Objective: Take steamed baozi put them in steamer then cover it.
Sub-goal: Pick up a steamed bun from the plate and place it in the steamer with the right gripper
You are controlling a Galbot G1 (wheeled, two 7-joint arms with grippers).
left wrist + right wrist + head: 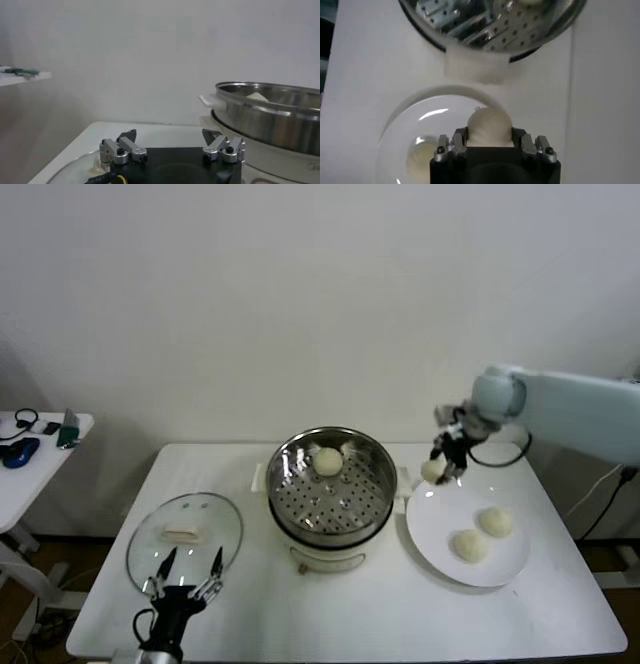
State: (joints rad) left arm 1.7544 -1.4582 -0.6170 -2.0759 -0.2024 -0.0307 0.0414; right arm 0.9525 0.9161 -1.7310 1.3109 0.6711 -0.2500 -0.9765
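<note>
Right tool [440,468] pinches a steamed baozi [489,126] above the white plate's [505,566] far rim, beside the steamer [330,484]; left tool [186,576] spread, at the desk's [390,614] near edge.

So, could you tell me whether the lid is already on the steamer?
No, the glass lid lies on the table beside the open steamer.

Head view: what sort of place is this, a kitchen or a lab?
Probably a lab mock-up, not a kitchen: a bare white table against a blank wall, holding only a steamer, lid and plate, plus a side table with gadgets.
</note>
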